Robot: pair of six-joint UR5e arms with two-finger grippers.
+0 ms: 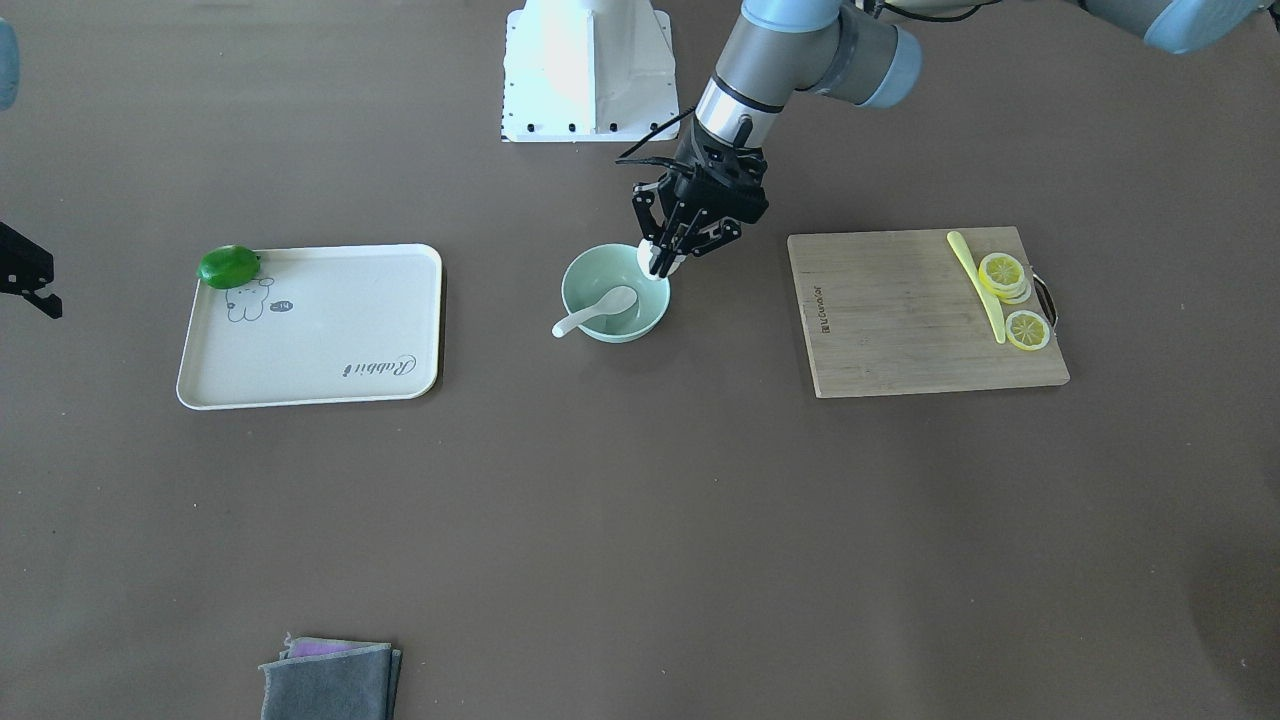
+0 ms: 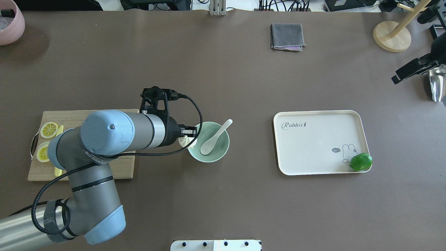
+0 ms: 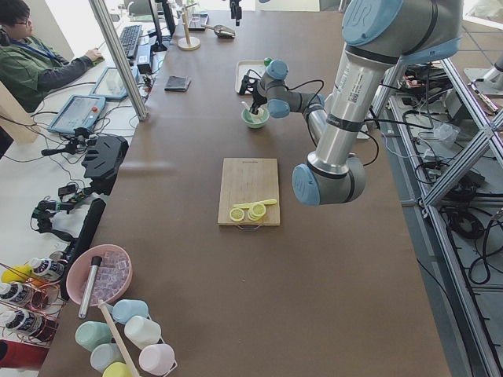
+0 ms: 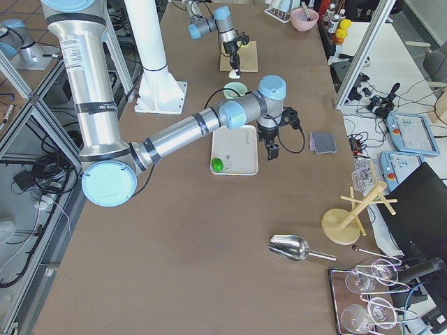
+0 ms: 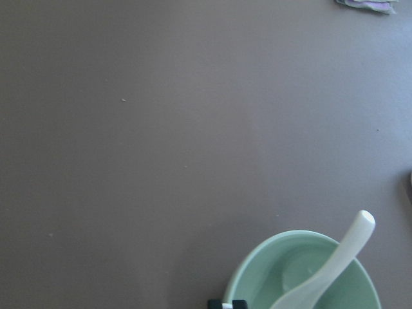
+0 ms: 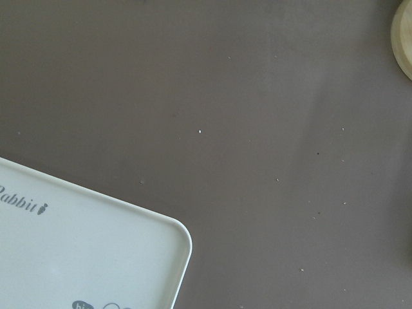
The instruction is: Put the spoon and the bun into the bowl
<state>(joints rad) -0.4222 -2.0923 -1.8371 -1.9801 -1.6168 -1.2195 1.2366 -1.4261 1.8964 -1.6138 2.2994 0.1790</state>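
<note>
The mint-green bowl (image 1: 622,333) stands mid-table, also in the overhead view (image 2: 220,152) and the left wrist view (image 5: 283,257). The white spoon (image 1: 597,310) lies in it, its handle over the rim (image 2: 216,136) (image 5: 335,264). My left gripper (image 1: 662,265) (image 2: 188,138) is shut on the white bun (image 1: 648,260) (image 2: 184,142) and holds it at the bowl's rim on the robot's side, just above the edge. My right gripper (image 2: 413,68) (image 1: 28,275) hangs past the tray's far corner; I cannot tell how its jaws stand.
A white tray (image 1: 320,340) (image 2: 313,139) carries a green fruit (image 1: 229,266) in its corner. A wooden cutting board (image 1: 900,320) holds lemon slices (image 1: 1003,272) and a yellow knife (image 1: 975,280). A folded grey cloth (image 1: 330,682) lies at the operators' edge.
</note>
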